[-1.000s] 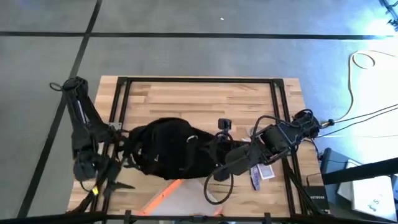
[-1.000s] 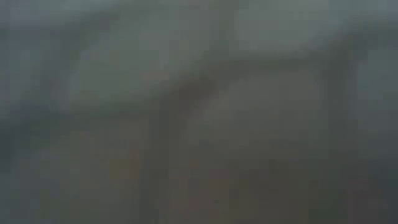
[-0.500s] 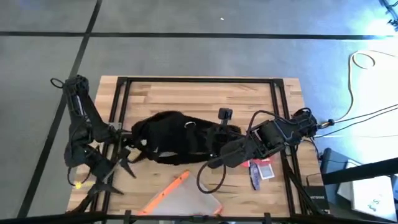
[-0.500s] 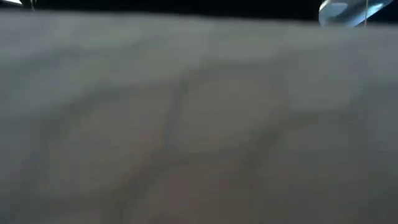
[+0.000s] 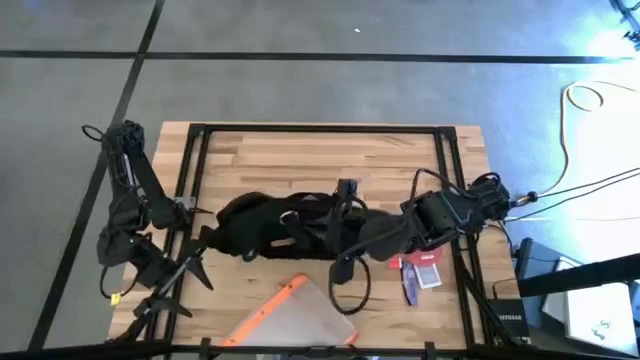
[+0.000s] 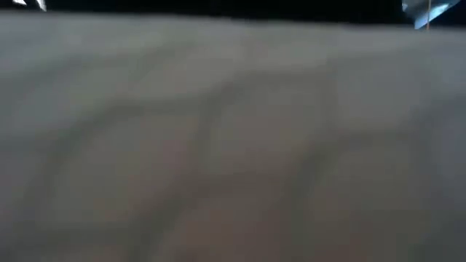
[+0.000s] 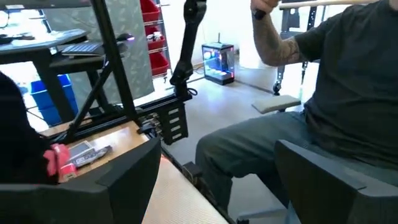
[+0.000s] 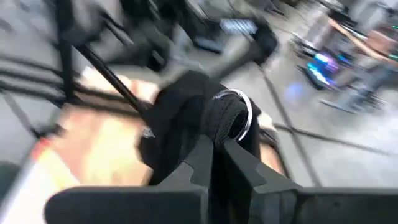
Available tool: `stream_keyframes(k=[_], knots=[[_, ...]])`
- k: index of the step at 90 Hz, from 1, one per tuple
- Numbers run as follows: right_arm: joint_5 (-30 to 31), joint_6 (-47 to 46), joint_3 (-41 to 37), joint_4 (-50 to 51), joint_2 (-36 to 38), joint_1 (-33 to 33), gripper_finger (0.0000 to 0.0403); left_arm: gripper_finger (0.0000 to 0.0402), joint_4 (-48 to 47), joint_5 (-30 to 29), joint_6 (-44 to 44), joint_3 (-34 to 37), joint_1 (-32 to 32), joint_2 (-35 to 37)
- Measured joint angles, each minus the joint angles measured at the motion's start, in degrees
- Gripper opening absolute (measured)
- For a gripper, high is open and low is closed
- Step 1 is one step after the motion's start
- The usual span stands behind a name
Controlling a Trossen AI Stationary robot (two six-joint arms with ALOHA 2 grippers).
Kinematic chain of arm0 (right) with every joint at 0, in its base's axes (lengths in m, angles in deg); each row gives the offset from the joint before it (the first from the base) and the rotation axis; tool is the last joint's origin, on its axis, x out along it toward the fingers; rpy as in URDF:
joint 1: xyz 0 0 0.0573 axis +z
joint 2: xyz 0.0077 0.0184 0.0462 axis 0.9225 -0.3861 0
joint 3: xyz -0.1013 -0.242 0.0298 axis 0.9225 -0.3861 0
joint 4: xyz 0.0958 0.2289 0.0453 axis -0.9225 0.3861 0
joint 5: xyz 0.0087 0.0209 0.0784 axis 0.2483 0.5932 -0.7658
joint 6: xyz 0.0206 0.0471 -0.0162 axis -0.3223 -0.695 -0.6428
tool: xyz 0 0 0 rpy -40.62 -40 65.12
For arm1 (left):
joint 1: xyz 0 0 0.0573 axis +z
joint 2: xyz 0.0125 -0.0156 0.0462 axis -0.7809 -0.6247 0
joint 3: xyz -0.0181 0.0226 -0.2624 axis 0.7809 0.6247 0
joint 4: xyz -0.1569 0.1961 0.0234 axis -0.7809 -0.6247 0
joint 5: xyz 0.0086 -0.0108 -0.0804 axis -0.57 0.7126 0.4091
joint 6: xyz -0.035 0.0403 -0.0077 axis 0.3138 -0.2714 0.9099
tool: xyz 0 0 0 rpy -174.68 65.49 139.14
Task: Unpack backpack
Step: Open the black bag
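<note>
1. Backpack lay stretched out across the middle of the table, long axis running left to right, straps trailing off both ends. A loop of the right arm's black cable hung toward the near edge, by the bag's right end.
2. Right gripper was at the backpack's right end. In the right wrist view the fingers were closed down to a narrow gap on a bunched fold of black backpack fabric; a metal ring sat on that fold just past the fingertips.
3. Left gripper was at the table's front-left corner, by the backpack's left end. Left wrist view showed both fingers set wide apart with nothing between them. A strap ran near it in the high view; couldn't tell whether it touched.
4. Translucent pouch with orange trim lay flat at the near edge, in front of the backpack and apart from it.
5. Red-and-white card pack and a small purple item sat on the table right of the backpack, under the right arm.
6. Low view was filled by blurred pale fabric right at the lens; nothing usable.
7. Left wrist view also showed a seated person in a dark shirt and grey trousers beyond the table, plus a pink object near the table edge.
</note>
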Motion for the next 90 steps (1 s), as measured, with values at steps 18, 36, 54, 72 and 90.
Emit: stream_keyframes(k=[18,36,54,72,90], knots=[[-6.1,-0.2,0.0,-7.3,1.2,1.7,0.0003,0.0298,0.2,0.1,0.2,0.0,0.0,0.0],[-6.1,-5.3,0.0,-12.8,4.2,1.7,0.0003,0.0298,0.4,0.0,0.3,0.0,0.0,0.0],[-15.0,-14.7,0.0,-24.4,5.0,1.7,0.0003,0.0298,0.4,0.0,0.3,0.0,0.0,0.0],[-17.9,-20.1,0.0,-27.3,5.0,2.4,0.0003,0.0298,0.1,0.0,0.8,0.0,0.0,0.0],[-17.4,-22.7,0.0,-27.0,5.0,4.8,0.0003,0.0298,0.2,0.0,0.8,0.0,0.0,0.0]])
